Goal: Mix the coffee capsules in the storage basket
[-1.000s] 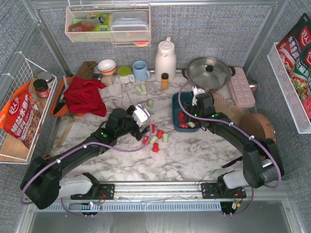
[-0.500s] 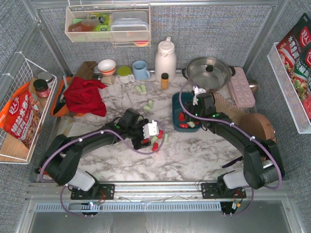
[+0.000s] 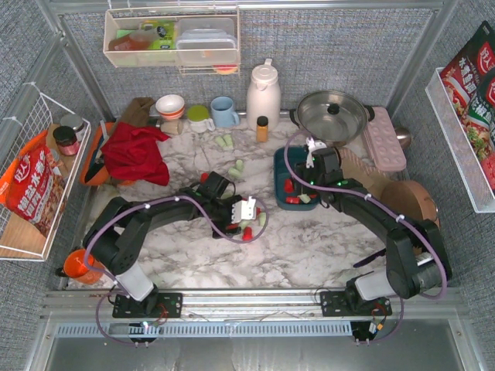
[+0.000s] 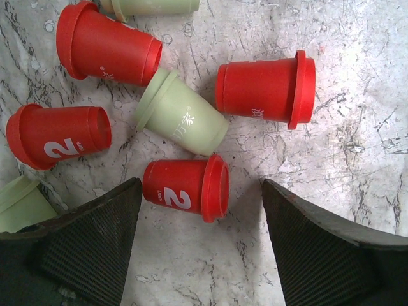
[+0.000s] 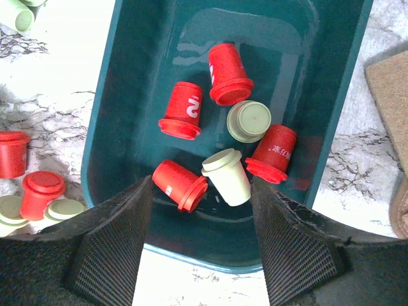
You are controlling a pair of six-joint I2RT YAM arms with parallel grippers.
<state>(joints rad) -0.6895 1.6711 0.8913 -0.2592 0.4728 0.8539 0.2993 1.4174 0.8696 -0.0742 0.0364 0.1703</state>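
The storage basket is a dark teal tray right of centre, holding several red and pale green coffee capsules. My right gripper hovers open over its near end with nothing between the fingers. More coffee capsules lie loose on the marble left of the tray. My left gripper is low over this cluster and open. A red capsule marked 2 lies on its side between the fingertips, closer to the left finger and not gripped. Other capsules lie farther back.
An amber bottle, a white jug, a lidded pot and a pink tray line the back. A red cloth lies at the left. A wire basket hangs on the left wall and a brown board sits at the right.
My left arm has swung right and down onto the loose capsule cluster, and its jaws have narrowed slightly. The right arm has not moved.
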